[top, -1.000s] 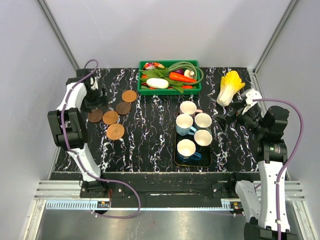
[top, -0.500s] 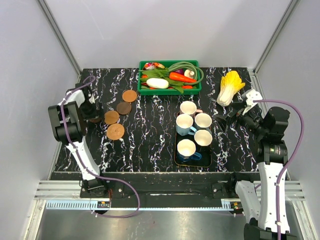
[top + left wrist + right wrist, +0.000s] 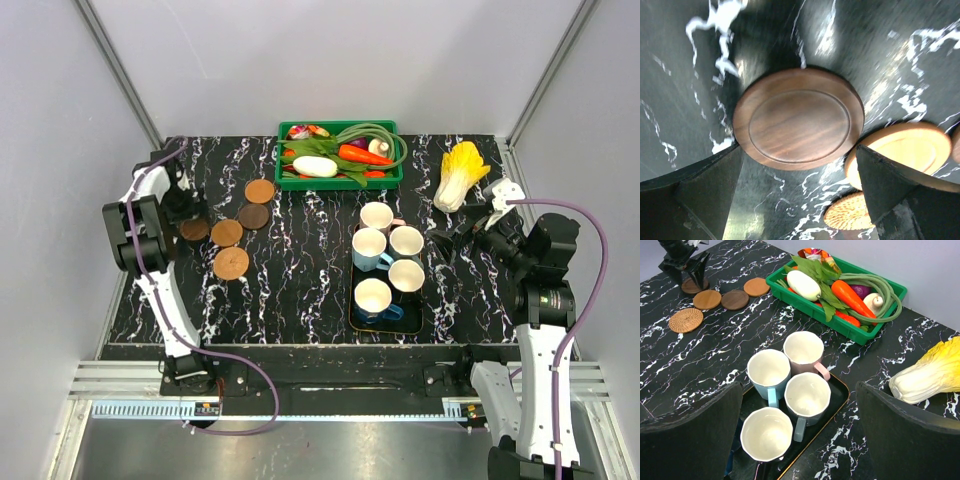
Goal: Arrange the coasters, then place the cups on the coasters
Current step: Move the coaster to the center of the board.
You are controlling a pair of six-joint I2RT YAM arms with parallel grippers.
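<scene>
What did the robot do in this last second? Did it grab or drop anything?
The left pincer moved a little toward the near edge and settled over the leftmost coaster, which now lies between its open fingers, not gripped. Nothing was picked up or let go. Two of the other coasters shifted a little to the right. The cups and the right pincer, also open, stayed put.
</scene>
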